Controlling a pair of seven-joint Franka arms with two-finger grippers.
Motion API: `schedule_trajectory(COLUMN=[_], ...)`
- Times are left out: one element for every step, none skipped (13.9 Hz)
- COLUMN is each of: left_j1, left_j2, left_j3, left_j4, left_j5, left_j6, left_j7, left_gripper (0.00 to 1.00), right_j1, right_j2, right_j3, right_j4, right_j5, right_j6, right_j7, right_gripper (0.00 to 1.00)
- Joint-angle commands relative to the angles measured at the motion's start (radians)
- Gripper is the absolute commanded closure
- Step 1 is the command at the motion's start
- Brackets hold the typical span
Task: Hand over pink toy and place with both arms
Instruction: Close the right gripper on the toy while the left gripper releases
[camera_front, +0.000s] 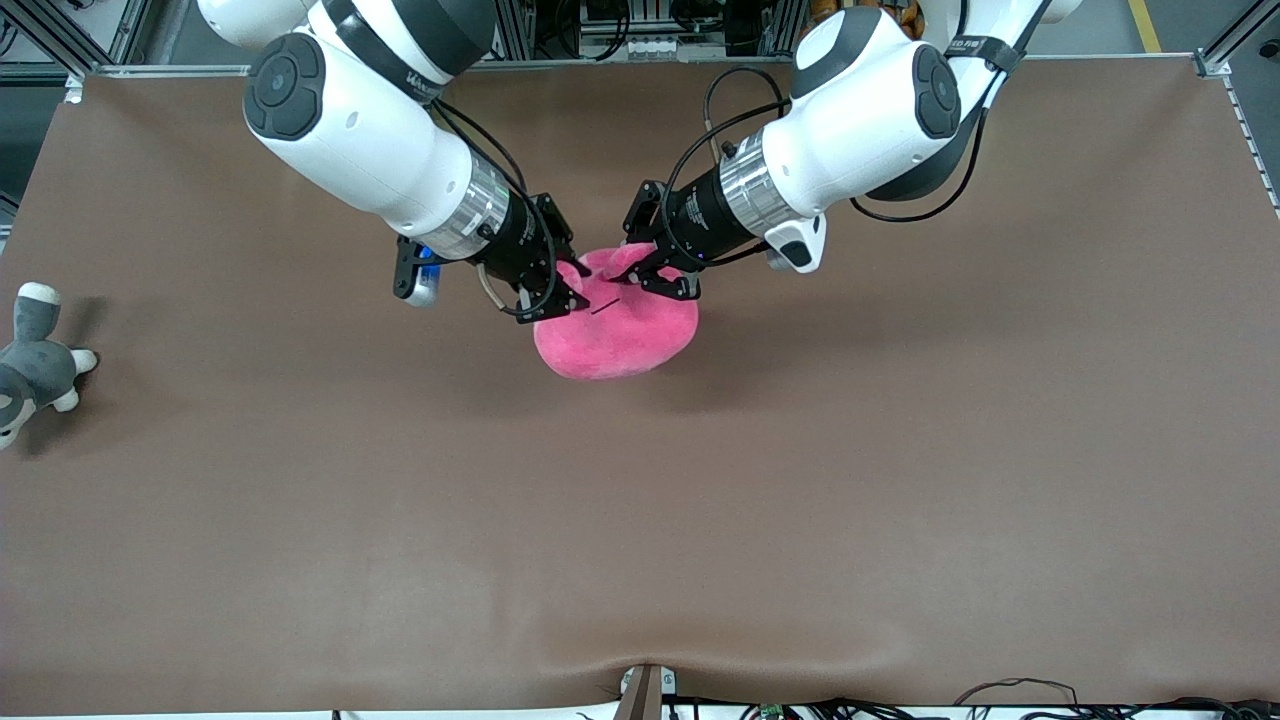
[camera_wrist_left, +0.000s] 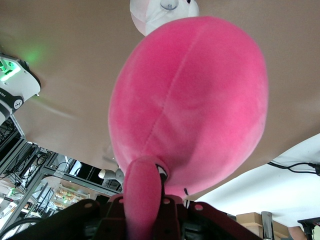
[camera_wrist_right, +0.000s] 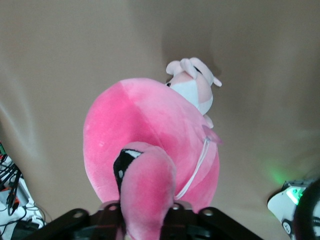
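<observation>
Two white Franka arms meet over the middle of the brown table (camera_front: 900, 450), the left clamped and the right still closing on the pink toy (camera_front: 615, 330), a large hot-pink round plush that hangs in the air between them, w/ its shadow on the cloth just below. The left gripper (camera_front: 655, 280), reaching in from the left arm's end, is closed on a bulging fold at the top of the toy; the left wrist view shows that pink nub pinched tight between the black fingers (camera_wrist_left: 170, 212), a black eye showing at its base, and the toy's round body w/ a centre seam filling most of the view. The right gripper (camera_front: 560, 295), coming from the right arm's end, is still closing on the toy at the side toward its own arm: in the right wrist view a second pink bulge w/ a black-and-white eye patch sits between its fingers (camera_wrist_right: 107, 212). So both pincers are at the same plush at once, the left gripping it and the right still closing. The thin dark mouth line shows on the toy's upper face in the front view. Under the toy, seen only from the wrist cams, lies a small pale pink-and-white plush (camera_wrist_right: 195, 87) on the table. A grey-and-white plush animal (camera_front: 35, 360) lies at the table edge at the right arm's end, well apart from the action.
</observation>
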Motion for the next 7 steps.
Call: schedule_trajectory(left_j1=[-0.003, -0.003, -0.003, -0.003, -0.003, -0.003, -0.002], left_j2=[0.001, 0.001, 0.003, 0.003, 0.003, 0.003, 0.001], left_j3=[0.000, 0.000, 0.000, 0.000, 0.000, 0.000, 0.000], left_j4=[0.019, 0.018, 0.016, 0.016, 0.014, 0.014, 0.017], left_j5=[-0.008, -0.008, -0.008, -0.006, -0.003, -0.003, -0.003], left_j6=[0.002, 0.002, 0.002, 0.000, -0.001, -0.003, -0.006], left_j7=[-0.017, -0.017, -0.015, -0.011, -0.009, -0.007, -0.011], left_gripper=[1.00, 1.00, 0.94, 0.77, 0.27, 0.00, 0.00], right_j1=[-0.009, -0.009, -0.010, -0.016, -0.035, -0.053, -0.085], right_j2=[-0.001, -0.003, -0.004, -0.008, -0.009, -0.011, -0.011], right_j3=[-0.008, -0.010, -0.013, -0.019, -0.030, -0.039, -0.045], right_j4=[0.015, 0.015, 0.015, 0.017, 0.020, 0.023, 0.024], right_j5=[-0.039, -0.041, -0.042, -0.042, -0.042, -0.044, -0.039], right_j6=[-0.031, -0.031, -0.032, -0.034, -0.049, -0.075, -0.093], right_j7=[0.013, 0.013, 0.014, 0.014, 0.014, 0.013, 0.010], right_gripper=[1.00, 1.00, 1.00, 1.00, 1.00, 1.00, 1.00])
